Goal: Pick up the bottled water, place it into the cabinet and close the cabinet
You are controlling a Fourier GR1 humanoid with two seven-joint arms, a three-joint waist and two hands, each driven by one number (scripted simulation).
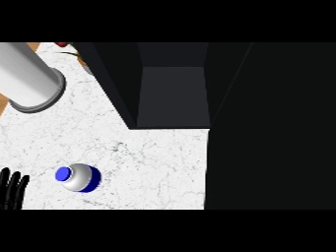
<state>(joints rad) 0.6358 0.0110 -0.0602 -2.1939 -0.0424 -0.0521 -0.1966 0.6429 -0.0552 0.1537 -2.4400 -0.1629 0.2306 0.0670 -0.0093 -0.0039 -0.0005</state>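
the bottled water [78, 177] stands upright on the marble counter [149, 162], untouched, just beside the left hand [5, 191], which rests with fingers straight. the dark cabinet [172, 88] stands open to receive it.

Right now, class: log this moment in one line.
bottled water: upright on counter | left hand: open, resting | cabinet: open | right hand: unseen

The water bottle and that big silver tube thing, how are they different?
The bottled water is small, while the silver cylinder is far bigger. The bottled water has a blue cap and blue band; the silver cylinder is plain grey-white all over. The bottled water stands close to the robot hand, while the silver cylinder is farther back. Both are round and rest on the marble counter.
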